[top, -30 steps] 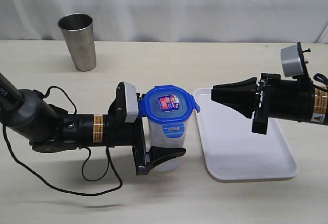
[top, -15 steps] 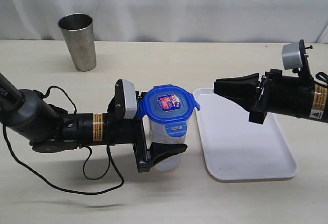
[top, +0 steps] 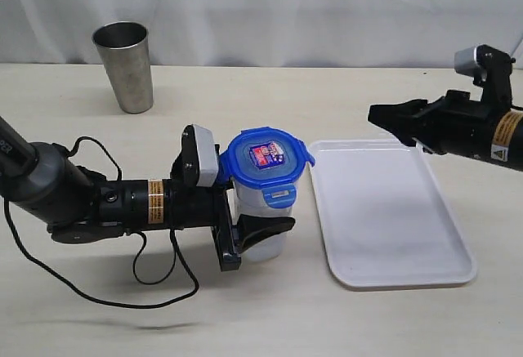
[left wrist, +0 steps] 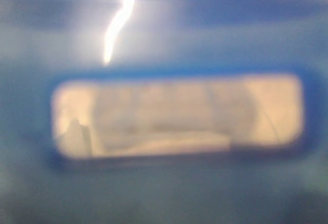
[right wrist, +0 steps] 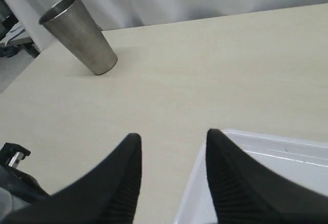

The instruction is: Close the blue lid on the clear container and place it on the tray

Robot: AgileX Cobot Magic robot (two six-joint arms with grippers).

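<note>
The blue lid [top: 268, 163] carried a red-and-white sticker [top: 266, 156], and the clear container [top: 255, 208] was see-through! The tray [top: 392, 210] was plain white, the tumbler [top: 125, 67] dull grey, the table [top: 327, 95] pale beige. The right gripper [right wrist: 171, 137] was black and ribbed; a label band [top: 154, 200] glowed orange.

Right pincer [top: 377, 116] hangs near tray [top: 392, 210] far edge; tumbler [top: 124, 67] well apart.
</note>
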